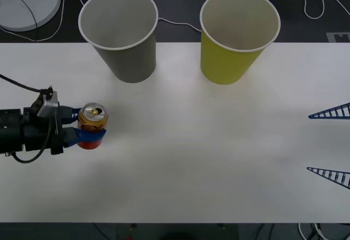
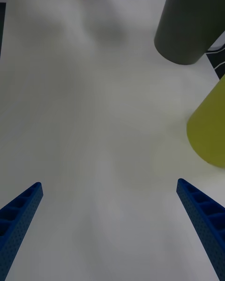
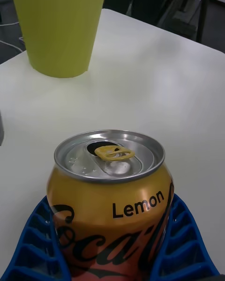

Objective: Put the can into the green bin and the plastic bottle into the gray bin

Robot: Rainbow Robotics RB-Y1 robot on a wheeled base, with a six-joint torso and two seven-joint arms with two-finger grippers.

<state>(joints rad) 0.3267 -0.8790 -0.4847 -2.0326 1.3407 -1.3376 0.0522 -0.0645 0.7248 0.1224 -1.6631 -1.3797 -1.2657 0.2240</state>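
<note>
Between the left gripper's [image 1: 87,128] pinching jaws is the orange, silver-topped can [image 1: 92,125].

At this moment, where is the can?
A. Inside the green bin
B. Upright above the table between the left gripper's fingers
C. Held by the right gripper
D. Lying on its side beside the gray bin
B: the can is held upright above the table, with the left gripper closed around its sides, well short of both bins.
</note>
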